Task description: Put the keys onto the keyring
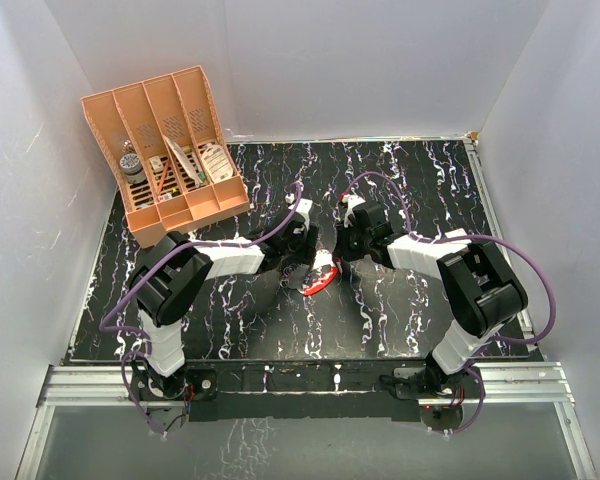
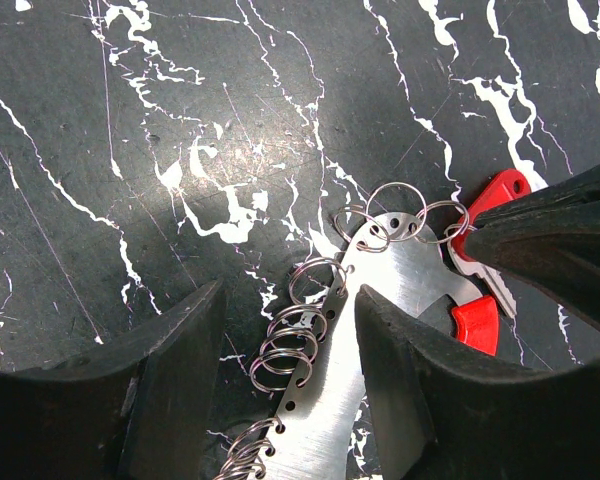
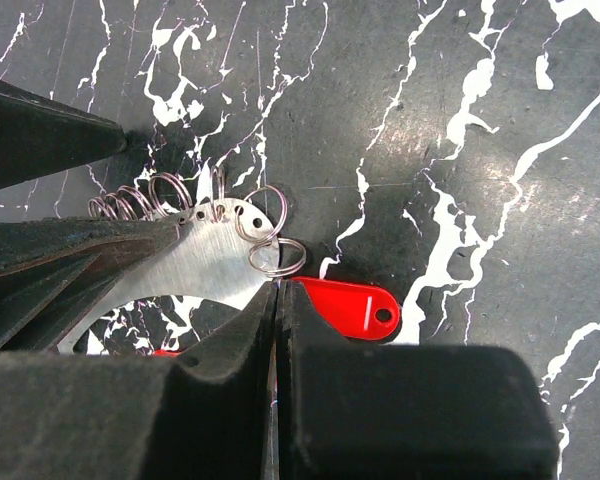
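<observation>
The keyring is a shiny steel plate with several wire rings along its edge and a red part. In the top view it shows as a red-and-white piece at the table's middle. My left gripper is open astride the plate's ringed edge, its right finger over the plate. The key, with a red head and a pale blade, lies at the plate's end ring. My right gripper is shut at the key's blade end, its tip touching that ring.
An orange slotted organiser with small items stands at the back left. White walls enclose the black marbled table. Both arms meet at the centre, and purple cables loop over them.
</observation>
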You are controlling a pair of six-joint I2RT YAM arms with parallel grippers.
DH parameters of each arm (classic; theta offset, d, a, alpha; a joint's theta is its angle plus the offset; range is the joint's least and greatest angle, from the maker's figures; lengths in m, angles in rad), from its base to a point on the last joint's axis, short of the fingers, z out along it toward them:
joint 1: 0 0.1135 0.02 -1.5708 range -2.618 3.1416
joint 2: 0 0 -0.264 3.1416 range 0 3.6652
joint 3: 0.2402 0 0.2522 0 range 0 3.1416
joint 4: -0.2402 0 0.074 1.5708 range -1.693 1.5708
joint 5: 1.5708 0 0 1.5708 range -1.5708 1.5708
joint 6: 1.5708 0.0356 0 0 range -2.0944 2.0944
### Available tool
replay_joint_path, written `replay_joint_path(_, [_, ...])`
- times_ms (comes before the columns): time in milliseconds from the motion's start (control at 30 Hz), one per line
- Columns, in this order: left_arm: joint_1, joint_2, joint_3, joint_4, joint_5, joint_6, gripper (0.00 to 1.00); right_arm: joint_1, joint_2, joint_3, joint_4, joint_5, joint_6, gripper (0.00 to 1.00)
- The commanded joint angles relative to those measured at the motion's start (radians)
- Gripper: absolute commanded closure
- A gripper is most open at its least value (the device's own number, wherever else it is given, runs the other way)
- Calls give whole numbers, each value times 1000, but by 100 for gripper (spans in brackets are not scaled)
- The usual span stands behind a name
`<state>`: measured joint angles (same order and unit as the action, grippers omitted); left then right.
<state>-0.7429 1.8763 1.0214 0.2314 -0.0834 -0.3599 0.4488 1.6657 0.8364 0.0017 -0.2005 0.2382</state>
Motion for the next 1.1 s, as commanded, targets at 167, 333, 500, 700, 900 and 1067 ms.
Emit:
replay_joint_path(167, [1,63,-20,-141,-7,-13,47,-14,-55,25,46,27,5,100])
replay_joint_path(333, [0,65,-19,-144,-10,-14,47,-20,-59,25,43,25,3,100])
replay_joint_path(500, [0,64,-15,-151,-16,-13,47,-25,-59,26,39,23,-3,100])
replay_joint_path(700, [0,66,-16,-153,-20,-13,47,-32,-64,22,35,21,-6,100])
replay_joint_path(900, [0,67,-17,-154,-22,-12,47,-33,-84,9,39,-20,-15,100])
replay_joint_path(1067, [0,64,-15,-155,-24,-16,47,-32,-113,-21,40,-78,-43,100])
